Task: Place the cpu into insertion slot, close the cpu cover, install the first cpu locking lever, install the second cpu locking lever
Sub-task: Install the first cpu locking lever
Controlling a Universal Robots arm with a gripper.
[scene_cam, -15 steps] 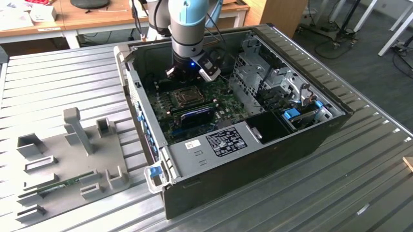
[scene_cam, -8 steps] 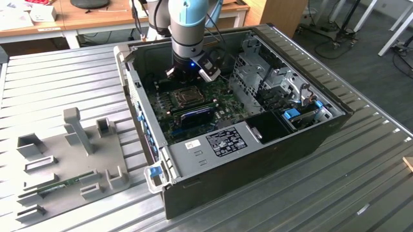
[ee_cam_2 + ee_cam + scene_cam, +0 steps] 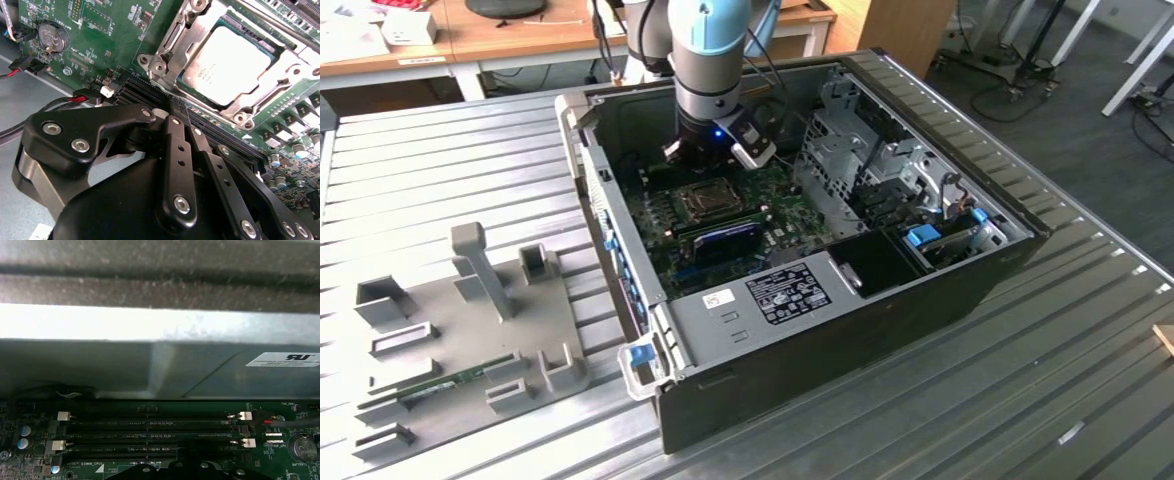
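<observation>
Gripper (image 3: 176,107) with fingers pressed together, holding nothing, tips over the memory slots (image 3: 134,90) just beside the socket (image 3: 708,200); in the socket lies the chip (image 3: 227,62), cover (image 3: 295,59) down around it; likely the lever step, calling for a careful push

cpu (image 3: 227,65) seated in insertion slot (image 3: 150,62), cpu cover (image 3: 292,57) prob. down over it

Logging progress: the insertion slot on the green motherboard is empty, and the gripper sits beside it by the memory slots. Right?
Not quite. The insertion slot is not empty: the second wrist view shows the cpu lying in it. The gripper is indeed beside it, by the memory slots.
</observation>
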